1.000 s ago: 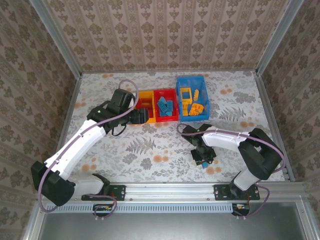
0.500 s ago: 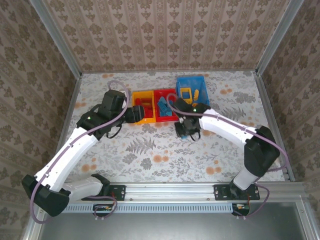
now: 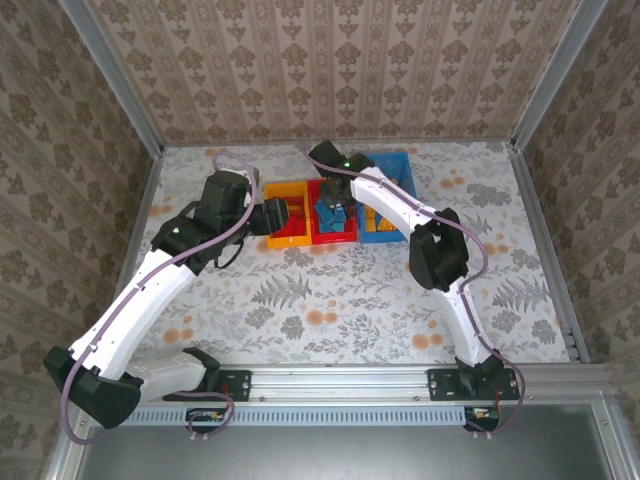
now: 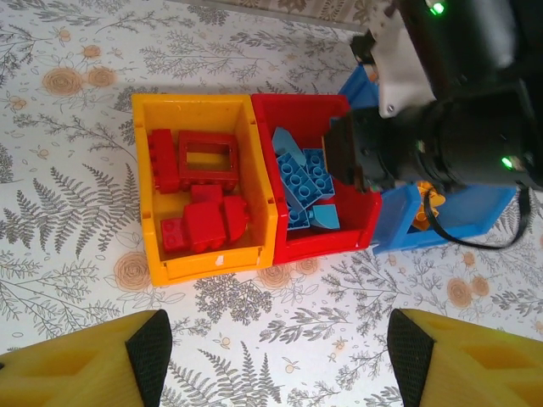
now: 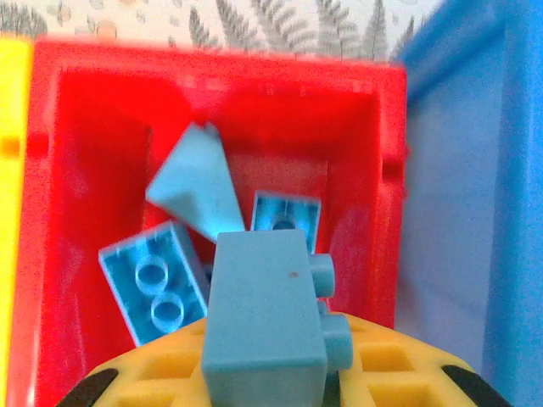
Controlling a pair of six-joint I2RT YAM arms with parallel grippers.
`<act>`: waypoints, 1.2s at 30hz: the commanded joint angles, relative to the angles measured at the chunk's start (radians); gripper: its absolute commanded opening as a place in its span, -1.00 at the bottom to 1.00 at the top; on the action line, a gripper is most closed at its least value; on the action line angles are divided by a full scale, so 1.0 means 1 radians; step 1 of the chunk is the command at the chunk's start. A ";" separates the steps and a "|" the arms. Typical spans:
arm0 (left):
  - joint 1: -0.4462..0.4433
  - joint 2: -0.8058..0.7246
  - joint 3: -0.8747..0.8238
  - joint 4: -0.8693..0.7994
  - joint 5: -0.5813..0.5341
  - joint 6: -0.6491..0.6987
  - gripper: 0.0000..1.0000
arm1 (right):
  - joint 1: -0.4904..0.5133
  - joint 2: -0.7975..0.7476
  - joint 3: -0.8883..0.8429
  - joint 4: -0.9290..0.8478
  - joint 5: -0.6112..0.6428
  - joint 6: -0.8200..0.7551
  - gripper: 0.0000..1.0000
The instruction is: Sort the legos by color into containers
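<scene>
1. Gripped a blue brick (image 5: 263, 314) tight in the right pincer (image 5: 265, 386), studs pointing to its right.
2. Hovered directly above the red bin (image 5: 212, 64), with loose blue bricks (image 5: 153, 292) lying below and ahead of the fingertips.
3. Had the blue bin (image 5: 458, 170) just to that pincer's right, the yellow bin (image 5: 10, 212) at its far left.
4. Held the left pincer (image 4: 276, 365) wide open and empty over the table (image 4: 85, 102).
5. Faced, ahead of those spread fingers, the yellow bin holding red bricks (image 4: 204, 225), set against the red bin on its right.
</scene>
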 commanded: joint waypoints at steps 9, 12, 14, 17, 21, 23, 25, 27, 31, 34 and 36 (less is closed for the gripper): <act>0.003 -0.047 -0.012 0.028 0.051 -0.006 0.45 | 0.014 0.163 0.245 -0.135 0.048 -0.010 -0.33; 0.004 -0.048 -0.023 0.039 0.065 -0.021 0.45 | 0.019 0.157 0.267 -0.149 0.050 -0.006 -0.14; 0.004 -0.047 -0.023 0.041 0.067 -0.023 0.45 | 0.019 0.142 0.283 -0.158 0.043 -0.002 -0.08; 0.007 -0.043 -0.014 0.033 0.057 -0.014 0.45 | 0.021 0.094 0.290 -0.156 0.039 -0.010 -0.02; 0.029 -0.043 0.001 0.012 0.056 -0.018 0.47 | 0.019 -0.038 0.264 -0.136 0.063 -0.040 0.07; 0.047 -0.049 0.000 0.002 0.068 -0.022 0.50 | 0.016 -0.155 0.156 -0.070 0.080 -0.070 0.12; 0.075 -0.062 -0.014 -0.010 0.081 -0.033 0.53 | 0.012 -0.331 -0.087 0.099 0.092 -0.110 0.21; 0.111 -0.077 -0.039 -0.029 0.090 -0.052 0.55 | 0.000 -0.494 -0.296 0.233 0.089 -0.124 0.29; 0.239 -0.124 -0.104 -0.065 0.126 -0.085 1.00 | -0.017 -0.818 -0.701 0.406 0.096 -0.183 0.99; 0.330 -0.170 -0.164 -0.070 0.146 -0.084 1.00 | -0.054 -1.101 -1.003 0.459 0.093 -0.179 0.99; 0.380 -0.185 -0.196 -0.091 0.132 -0.084 1.00 | -0.083 -1.256 -1.156 0.412 0.111 -0.153 0.99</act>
